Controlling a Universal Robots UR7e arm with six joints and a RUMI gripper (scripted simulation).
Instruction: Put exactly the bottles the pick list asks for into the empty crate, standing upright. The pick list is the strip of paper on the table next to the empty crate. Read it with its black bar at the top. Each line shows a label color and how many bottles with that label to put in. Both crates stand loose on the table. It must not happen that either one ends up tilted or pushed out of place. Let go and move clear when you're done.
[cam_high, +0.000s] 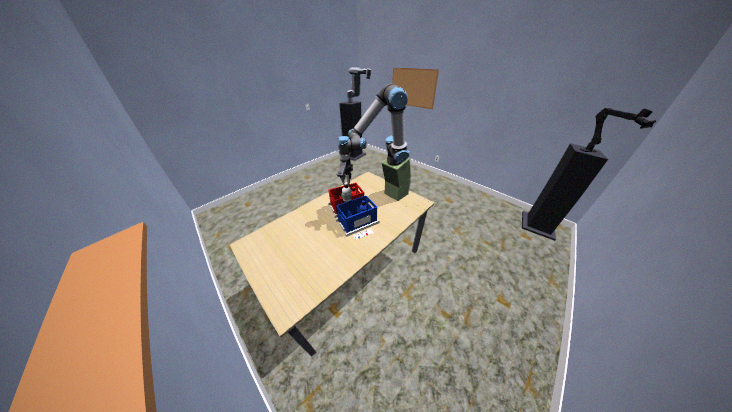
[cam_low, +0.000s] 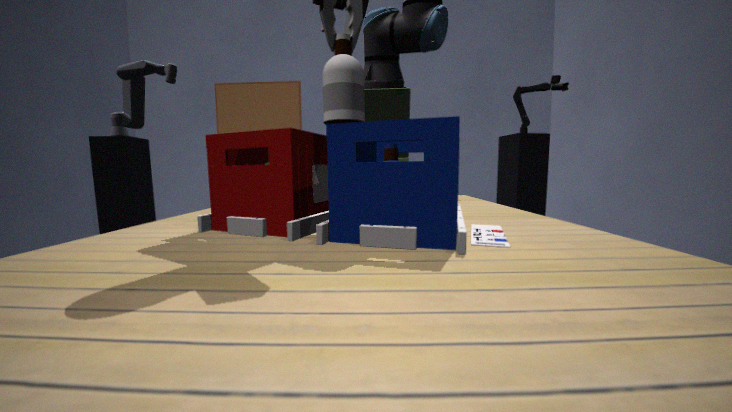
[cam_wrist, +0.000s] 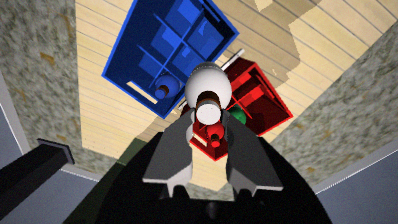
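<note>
My pincer (cam_high: 346, 182) (cam_low: 342, 43) (cam_wrist: 207, 109) is closed to a narrow gap on the neck of the white bottle (cam_high: 346, 193) (cam_low: 343, 89) (cam_wrist: 208, 86), upright, above the crates. Blue crate (cam_high: 358, 221) (cam_low: 391, 194) (cam_wrist: 131, 100) contains one blue bottle (cam_high: 363, 205) (cam_wrist: 167, 85); red crate (cam_high: 335, 200) (cam_low: 248, 189) (cam_wrist: 274, 125) contains red (cam_wrist: 216, 132) and green (cam_wrist: 237, 116) bottles.
</note>
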